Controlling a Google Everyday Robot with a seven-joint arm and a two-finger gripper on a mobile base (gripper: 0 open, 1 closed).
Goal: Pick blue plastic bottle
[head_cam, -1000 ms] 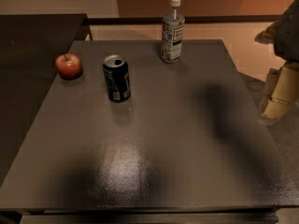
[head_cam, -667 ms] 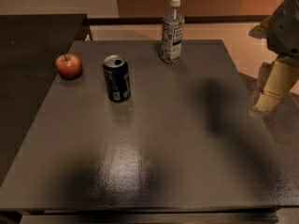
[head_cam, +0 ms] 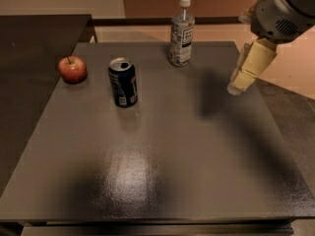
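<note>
The blue plastic bottle (head_cam: pixel 181 32) stands upright near the far edge of the dark grey table (head_cam: pixel 162 146); it is clear, with a white cap and a pale label with dark print. My gripper (head_cam: pixel 239 85) hangs above the table's right side, its cream fingers pointing down and left. It is to the right of the bottle and a little nearer to me, apart from it and holding nothing.
A dark blue drink can (head_cam: pixel 123 82) stands left of centre. A red apple (head_cam: pixel 72 69) lies near the table's left edge. A second dark table (head_cam: pixel 34 58) adjoins on the left. Bare floor lies to the right of the table.
My gripper has moved left from beyond the table's right edge to over the table, closer to the bottle. The bottle, can and apple have not moved.
</note>
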